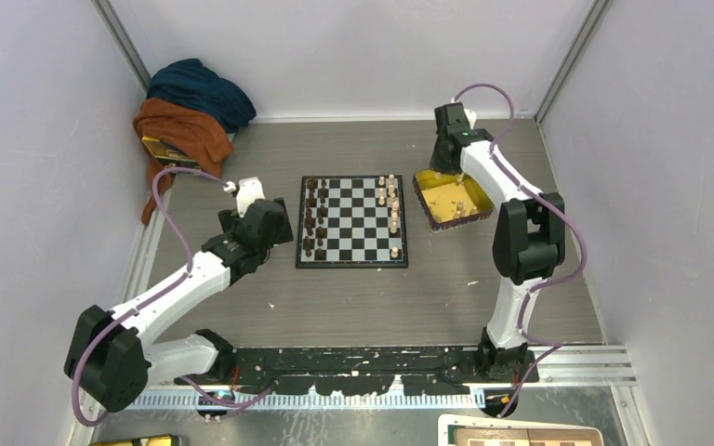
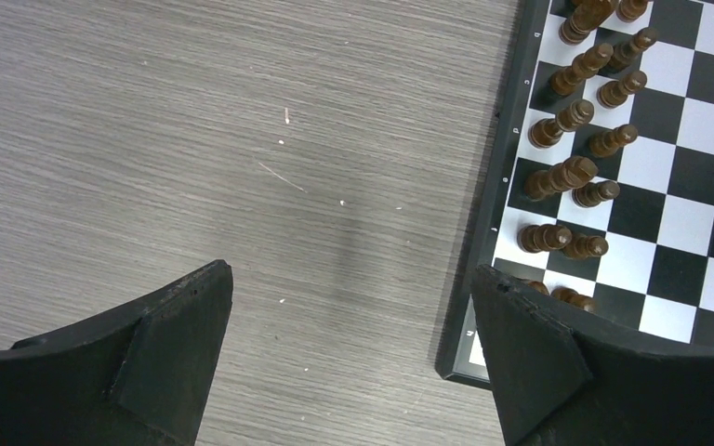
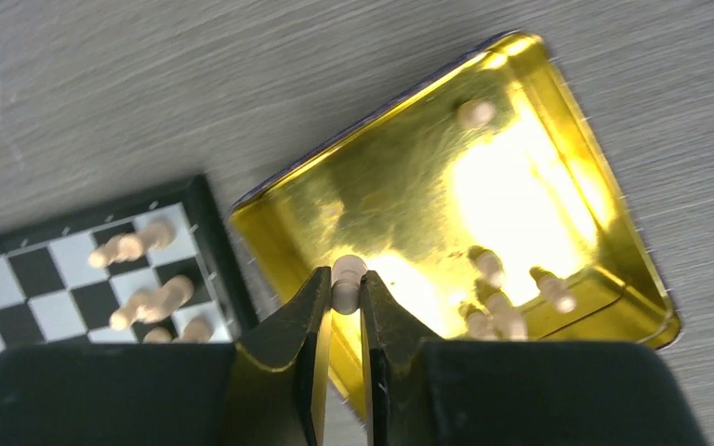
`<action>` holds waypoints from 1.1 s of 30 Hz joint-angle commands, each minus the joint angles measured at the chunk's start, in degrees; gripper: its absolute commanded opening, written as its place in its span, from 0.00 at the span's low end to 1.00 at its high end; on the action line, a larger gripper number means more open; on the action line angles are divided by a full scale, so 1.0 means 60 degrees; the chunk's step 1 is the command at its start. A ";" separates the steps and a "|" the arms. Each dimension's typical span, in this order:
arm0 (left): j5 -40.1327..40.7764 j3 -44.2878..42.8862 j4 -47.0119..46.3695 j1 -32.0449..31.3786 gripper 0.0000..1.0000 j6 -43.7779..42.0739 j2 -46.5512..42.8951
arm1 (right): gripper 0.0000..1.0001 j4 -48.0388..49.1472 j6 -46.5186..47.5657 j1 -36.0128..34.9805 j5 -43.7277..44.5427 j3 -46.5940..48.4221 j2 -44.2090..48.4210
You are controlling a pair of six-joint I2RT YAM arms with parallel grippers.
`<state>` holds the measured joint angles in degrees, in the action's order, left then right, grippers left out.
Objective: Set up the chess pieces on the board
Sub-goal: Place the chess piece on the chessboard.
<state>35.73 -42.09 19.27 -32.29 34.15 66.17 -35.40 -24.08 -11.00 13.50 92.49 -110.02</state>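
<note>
The board (image 1: pixel 352 222) lies mid-table, dark brown pieces (image 1: pixel 314 216) along its left side and several light-tan chess pieces (image 1: pixel 391 206) along its right. My right gripper (image 3: pixel 345 282) hangs over the yellow tray's (image 1: pixel 433 206) left part and is shut on one light-tan chess piece (image 3: pixel 346 279), pinched between the fingertips. More tan chess pieces (image 3: pixel 495 295) lie in the tray (image 3: pixel 400 167). My left gripper (image 2: pixel 351 311) stands wide open over bare table just left of the board (image 2: pixel 493 200), holding nothing; in the top view it (image 1: pixel 262 221) sits beside the board's left edge.
A heap of blue and orange cloth (image 1: pixel 189 111) fills the back left corner. Pale walls close in the table on three sides. Another board (image 1: pixel 521 432) peeks in at the bottom edge, in front of the arm bases.
</note>
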 commanded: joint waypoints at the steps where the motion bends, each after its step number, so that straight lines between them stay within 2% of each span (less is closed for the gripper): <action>1: 0.0213 -0.0261 0.0309 -0.0109 1.00 0.0279 -0.0452 | 0.01 -0.0203 0.0254 -0.0956 0.0184 0.0361 0.0831; 17: 0.0198 0.0126 0.0722 -0.0228 1.00 0.0406 -0.1347 | 0.01 -0.0734 0.0223 -0.3512 0.0942 0.0424 0.1109; 24: 0.0198 0.0249 0.0781 -0.0236 1.00 0.0358 -0.1568 | 0.01 -0.0690 0.0066 -0.3992 0.0988 0.0312 0.0817; 33: 0.0183 0.0333 0.0781 -0.0238 1.00 0.0369 -0.1539 | 0.01 -0.0317 0.0001 -0.4064 0.0909 0.0039 0.0385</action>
<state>35.75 -40.01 24.58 -33.43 35.83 57.74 -39.88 -23.29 -35.46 17.93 92.47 -106.78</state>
